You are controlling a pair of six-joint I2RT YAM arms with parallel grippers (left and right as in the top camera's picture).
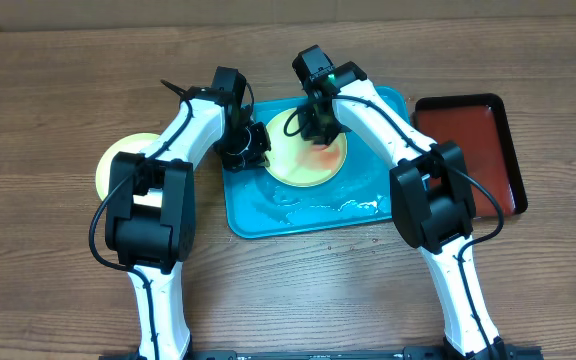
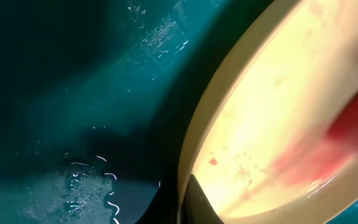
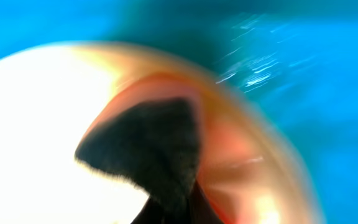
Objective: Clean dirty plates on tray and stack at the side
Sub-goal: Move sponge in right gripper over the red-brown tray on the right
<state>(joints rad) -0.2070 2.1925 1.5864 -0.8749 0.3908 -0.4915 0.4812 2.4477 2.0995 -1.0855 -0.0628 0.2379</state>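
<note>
A light yellow-green plate with a red sauce smear lies on the turquoise tray. My left gripper is shut on the plate's left rim; the left wrist view shows the rim between the fingers. My right gripper is over the plate's far side, shut on a dark fuzzy pad that rests on the smeared plate; this view is blurred. A second yellow-green plate lies on the table at the left, partly hidden by my left arm. The pale blue-white plate is out of view.
A smaller dark red tray with a black rim sits on the table right of the turquoise tray. Wet streaks cover the turquoise tray's near part. The two arms meet close together over the plate.
</note>
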